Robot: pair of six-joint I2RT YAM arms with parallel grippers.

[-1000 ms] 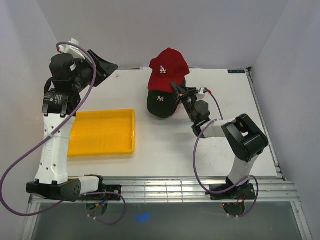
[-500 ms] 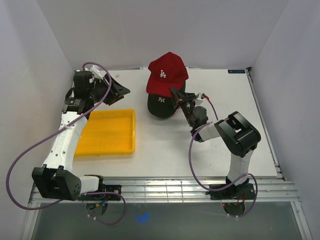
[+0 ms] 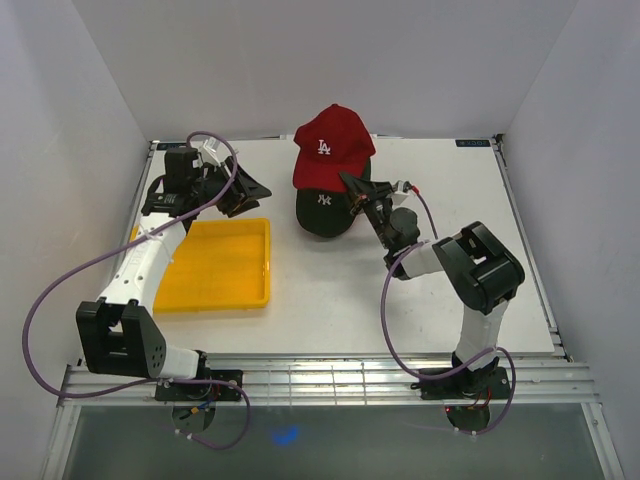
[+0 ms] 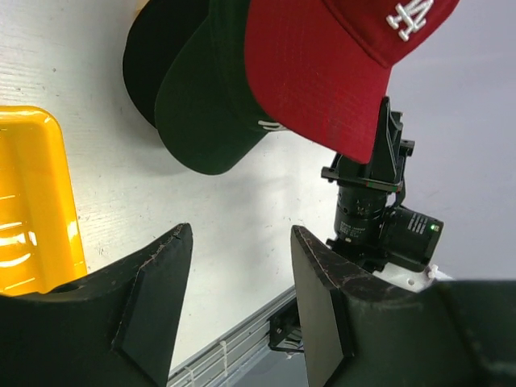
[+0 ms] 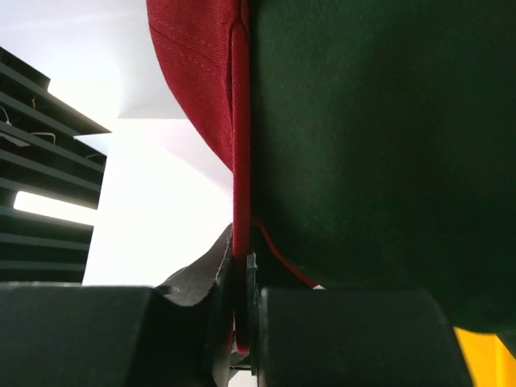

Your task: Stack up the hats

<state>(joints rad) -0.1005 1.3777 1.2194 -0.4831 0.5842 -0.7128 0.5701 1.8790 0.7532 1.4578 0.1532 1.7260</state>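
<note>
The red cap [image 3: 335, 145] with white "LA" sits on top of a stack at the table's back middle. It is tilted over a dark cap [image 3: 320, 208] with a white emblem. My right gripper [image 3: 356, 190] is shut on the red cap's edge [image 5: 239, 161], with dark green fabric [image 5: 379, 121] beside it. In the left wrist view the red cap [image 4: 322, 72] overlaps a dark green cap [image 4: 205, 121], which overlaps a black cap [image 4: 153, 48]. My left gripper [image 3: 250, 188] [image 4: 242, 266] is open and empty, left of the stack and above the tray's back edge.
A yellow tray [image 3: 205, 265] lies at the table's left, also seen in the left wrist view [image 4: 32, 201]. White walls close in the back and both sides. The right arm's wrist [image 4: 371, 210] stands just right of the caps.
My left arm has come down from high at the left and swung right, toward the caps. The red cap has shifted slightly left over the stack, still held by my right gripper.
</note>
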